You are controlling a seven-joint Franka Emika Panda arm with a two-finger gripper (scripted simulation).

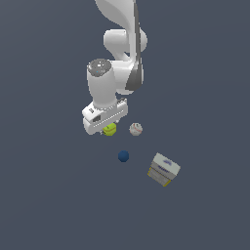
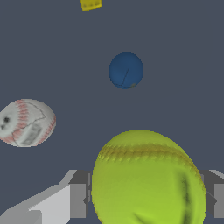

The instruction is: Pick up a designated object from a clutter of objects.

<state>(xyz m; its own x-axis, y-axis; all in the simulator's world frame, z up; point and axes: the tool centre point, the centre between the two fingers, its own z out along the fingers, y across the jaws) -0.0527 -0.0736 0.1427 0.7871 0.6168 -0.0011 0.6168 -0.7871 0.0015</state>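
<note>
The yellow-green softball lies directly under my gripper (image 1: 108,128) in the exterior view, partly covered by the hand. In the wrist view the ball (image 2: 148,179) fills the space between my two fingers (image 2: 78,200), which stand on either side of it with a narrow gap on each side. The jaws are open around the ball. The white baseball with red stitching (image 1: 136,129) lies just to the exterior view's right of it and also shows in the wrist view (image 2: 27,122). The dark blue ball (image 1: 123,156) lies nearer the camera and shows in the wrist view (image 2: 126,70).
A grey-white box with yellow and blue markings (image 1: 164,169) lies tilted at the exterior view's lower right; only its yellow corner (image 2: 91,4) shows in the wrist view. The floor is a plain dark blue-grey surface.
</note>
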